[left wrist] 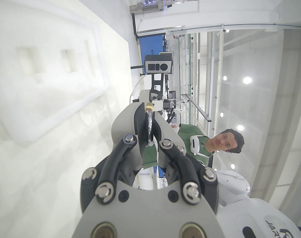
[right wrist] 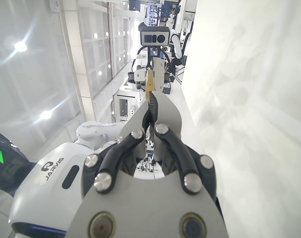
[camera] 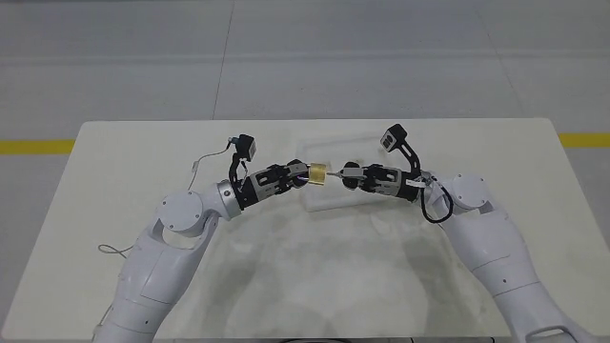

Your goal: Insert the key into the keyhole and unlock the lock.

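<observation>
Above the table's middle, over the foam tray: left gripper clamped on the lock by its shackle, steadying it opposite the right gripper, pinched shut on the key, apparently aligned for insertion.

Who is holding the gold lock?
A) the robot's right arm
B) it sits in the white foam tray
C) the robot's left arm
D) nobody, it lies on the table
C: the left fingers are shut on the lock's silver loop, holding it above the table, while the right fingers hold the key up to it.
</observation>
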{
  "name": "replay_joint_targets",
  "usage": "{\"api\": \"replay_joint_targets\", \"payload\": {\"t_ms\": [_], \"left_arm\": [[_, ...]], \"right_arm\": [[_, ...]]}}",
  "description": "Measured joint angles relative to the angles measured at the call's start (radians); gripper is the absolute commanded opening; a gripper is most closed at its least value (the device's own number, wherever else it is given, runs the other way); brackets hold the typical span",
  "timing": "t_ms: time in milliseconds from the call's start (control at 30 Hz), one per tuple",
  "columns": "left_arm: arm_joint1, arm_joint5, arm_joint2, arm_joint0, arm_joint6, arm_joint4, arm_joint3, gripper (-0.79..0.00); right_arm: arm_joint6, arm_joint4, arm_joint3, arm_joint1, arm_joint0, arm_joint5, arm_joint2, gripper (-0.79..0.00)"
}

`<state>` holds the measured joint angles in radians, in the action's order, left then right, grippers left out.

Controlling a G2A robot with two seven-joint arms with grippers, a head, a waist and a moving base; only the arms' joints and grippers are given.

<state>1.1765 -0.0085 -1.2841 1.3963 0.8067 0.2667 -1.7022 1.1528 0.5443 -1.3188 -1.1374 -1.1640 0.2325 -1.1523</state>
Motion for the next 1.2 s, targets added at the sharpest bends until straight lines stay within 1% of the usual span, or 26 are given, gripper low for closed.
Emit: {"api": "replay_joint_targets", "payload": {"t_ms": [1200], "left_arm": [[-0.014, 0.000, 0.018, -0.014, -0.011, -0.010, 0.001, -0.785]], "right_arm": [[-0.016, -0.010, 0.008, -0.005, 0.019, -0.003, 0.032, -0.785]]}}
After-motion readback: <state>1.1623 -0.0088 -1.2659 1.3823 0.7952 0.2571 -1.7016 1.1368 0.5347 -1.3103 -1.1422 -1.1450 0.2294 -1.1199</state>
